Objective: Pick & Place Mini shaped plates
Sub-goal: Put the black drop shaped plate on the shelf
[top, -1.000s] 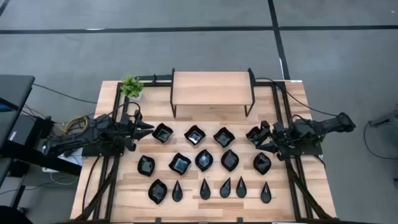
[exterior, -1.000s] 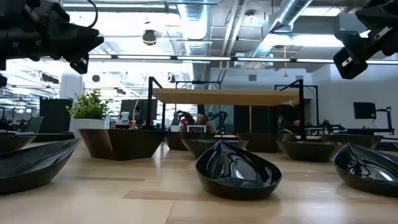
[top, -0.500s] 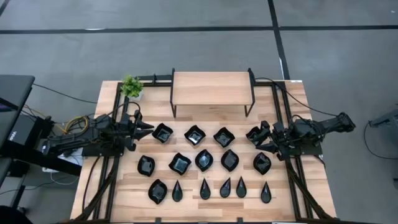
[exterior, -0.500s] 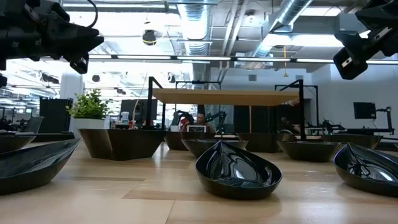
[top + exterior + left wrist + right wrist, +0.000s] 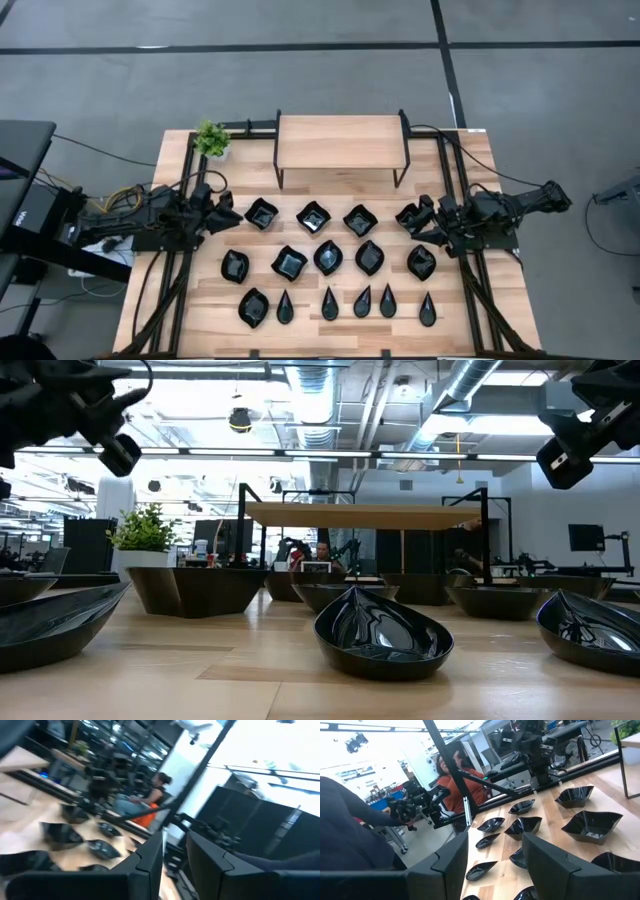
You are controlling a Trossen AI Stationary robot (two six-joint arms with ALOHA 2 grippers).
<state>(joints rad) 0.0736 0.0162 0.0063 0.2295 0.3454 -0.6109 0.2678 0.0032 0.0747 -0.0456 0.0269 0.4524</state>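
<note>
Several mini shaped plates, glossy black, lie flat in three rows on the wooden table: wavy squares such as one in the far row, leaf-like ovals such as one in the middle row, and narrow teardrops such as one in the near row. My left gripper hovers above the table to the left of the far row's leftmost plate. It is open by a narrow gap with nothing in it. My right gripper hovers at the far row's right end, open and empty.
A wooden shelf on black legs stands at the table's far middle, and a small green potted plant at the far left. Black rails run along both side edges. People sit beyond the table.
My left gripper has rolled about its own axis and tipped slightly upward, its tip drawing a little toward the table's near edge. Its finger gap looks unchanged. The plates have kept still.
</note>
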